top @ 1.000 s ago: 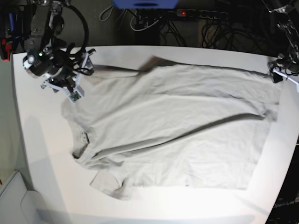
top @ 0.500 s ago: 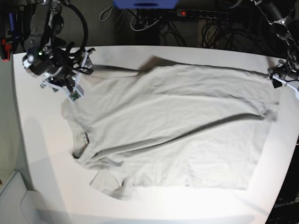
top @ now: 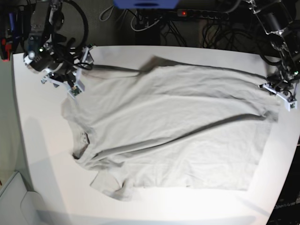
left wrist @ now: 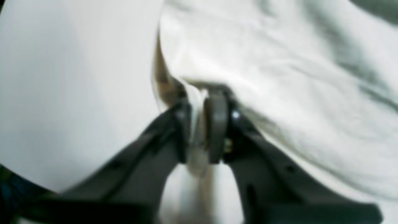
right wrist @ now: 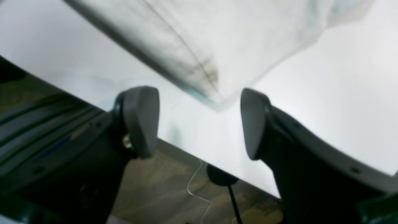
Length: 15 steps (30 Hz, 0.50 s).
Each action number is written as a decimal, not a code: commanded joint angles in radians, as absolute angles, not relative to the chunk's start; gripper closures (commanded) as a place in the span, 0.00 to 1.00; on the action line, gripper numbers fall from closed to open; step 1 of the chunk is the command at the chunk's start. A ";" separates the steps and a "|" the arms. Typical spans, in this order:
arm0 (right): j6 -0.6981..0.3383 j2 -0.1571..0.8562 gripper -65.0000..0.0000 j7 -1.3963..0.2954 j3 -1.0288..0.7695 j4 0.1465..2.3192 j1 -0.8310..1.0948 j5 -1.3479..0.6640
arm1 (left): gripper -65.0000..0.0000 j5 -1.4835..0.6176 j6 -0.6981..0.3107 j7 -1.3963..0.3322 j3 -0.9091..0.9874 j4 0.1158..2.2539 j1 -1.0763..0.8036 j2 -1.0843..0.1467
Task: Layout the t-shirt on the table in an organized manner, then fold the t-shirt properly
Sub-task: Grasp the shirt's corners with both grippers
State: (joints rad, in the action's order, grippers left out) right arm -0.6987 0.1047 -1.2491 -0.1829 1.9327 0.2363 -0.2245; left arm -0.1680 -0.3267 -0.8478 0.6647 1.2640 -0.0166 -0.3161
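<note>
You have the t-shirt (top: 173,126) spread across the middle of the table (top: 37,154); its collar lies toward nine o'clock, its hem toward three; the right gripper (top: 77,75) sits at ten o'clock, the left gripper (top: 276,89) at two.

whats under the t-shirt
The white table, showing bare around the t-shirt. Whatever lies beneath the spread cloth itself is covered and cannot be seen.

t-shirt (top: 173,131): we saw soft, matt, wrinkled cloth | table (top: 37,140): we saw a smooth white top, faintly sheened toward 6 o'clock | left gripper (left wrist: 199,130): we noted matt dark plastic, grey rubbery-looking pads | right gripper (right wrist: 199,121): likewise matt plastic
</note>
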 commanded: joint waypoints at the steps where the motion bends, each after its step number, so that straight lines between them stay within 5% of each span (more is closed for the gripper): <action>1: -0.698 0.113 0.43 -1.242 -0.185 1.952 0.242 -0.232 | 0.96 -0.157 -0.323 -0.854 0.670 1.279 -0.012 -0.334; 15: -0.698 0.107 0.43 -1.237 -0.180 1.923 0.205 -0.231 | 1.00 -0.157 -0.323 -0.863 0.673 1.283 -0.019 -0.335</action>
State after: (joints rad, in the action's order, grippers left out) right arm -0.6987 0.1020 -1.2461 -0.1802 1.9137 0.2104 -0.2256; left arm -0.1650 -0.3260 -0.8551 0.6666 1.2697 -0.0219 -0.3180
